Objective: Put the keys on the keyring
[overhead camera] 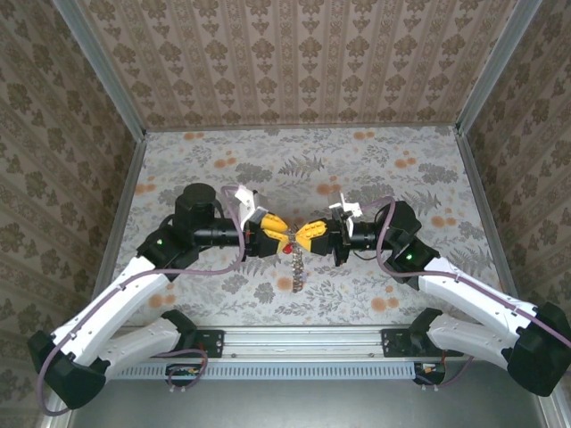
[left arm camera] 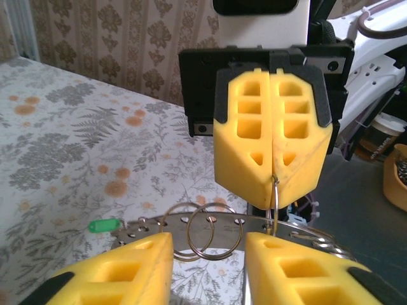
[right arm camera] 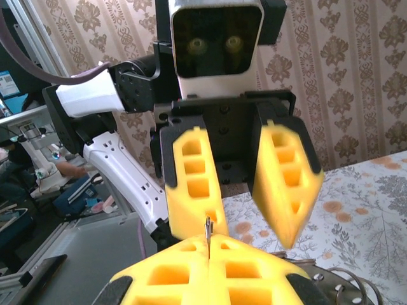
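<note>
Keys (overhead camera: 293,267) hang in a short dangling bunch at the centre of the top view, a red tag (overhead camera: 290,252) near its top, just below the spot where the two grippers meet tip to tip above the floral table (overhead camera: 223,160). The left gripper (overhead camera: 278,234) reaches in from the left with its yellow fingers (left arm camera: 130,267) apart. In its wrist view the keyring (left arm camera: 254,222), a flat metal band with holes, runs across the gap between them, and two small wire loops (left arm camera: 216,234) hang over the band; whether the fingers touch the band I cannot tell. A green tag (left arm camera: 105,225) sticks out at the band's left end, over the tabletop. The right gripper (overhead camera: 308,235) comes in from the right, its fingers pressed together on a thin wire ring (left arm camera: 275,198) that drops from their tips toward the band. In the right wrist view the same wire pokes up from the seam of the closed fingers (right arm camera: 191,273), with the left gripper (right arm camera: 251,235) facing it, partly open. Patterned tabletop stretches from the grippers toward the far wall (overhead camera: 294,62) and both side walls, while the metal rail (overhead camera: 303,343) at the near edge lies some way in front of the hanging bunch.
</note>
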{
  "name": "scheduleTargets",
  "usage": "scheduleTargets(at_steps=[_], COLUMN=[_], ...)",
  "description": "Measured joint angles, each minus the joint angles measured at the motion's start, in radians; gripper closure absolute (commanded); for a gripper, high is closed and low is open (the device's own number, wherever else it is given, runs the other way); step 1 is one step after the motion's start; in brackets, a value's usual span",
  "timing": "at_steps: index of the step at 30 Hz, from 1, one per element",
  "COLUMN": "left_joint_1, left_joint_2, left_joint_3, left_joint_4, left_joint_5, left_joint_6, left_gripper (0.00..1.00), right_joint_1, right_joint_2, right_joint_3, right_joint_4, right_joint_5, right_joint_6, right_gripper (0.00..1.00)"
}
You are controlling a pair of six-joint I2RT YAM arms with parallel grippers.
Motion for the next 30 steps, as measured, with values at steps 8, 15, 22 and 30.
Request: scheduleTargets(at_steps=[8,15,22,30], left_joint_1=[0.021,0.005,-0.006,-0.006], left_joint_2=[-0.006,0.012,0.028,0.024], left_joint_3=[0.0,0.0,0.0,0.0], left_joint_4=[0.008,0.027,0.027,0.029], left_joint_5=[0.031,0.05,0.054,0.055], left_joint_6=[-0.009,-0.019,-0.019,-0.023], left_gripper=[0.62,0.6,0.7,0.76], right_joint_1=[0.0,0.0,0.006,0.007], right_joint_2=[0.02,0.03,0.062,0.079], right_joint_3=[0.0,0.0,0.0,0.0], right_joint_4=[-0.015,-0.011,0.013,0.051], right_joint_5=[-0.003,-0.004,-0.005,-0.004], right_joint_6=[0.0,0.0,0.005,0.031], right_gripper=[1.0,1.0,1.0,1.0])
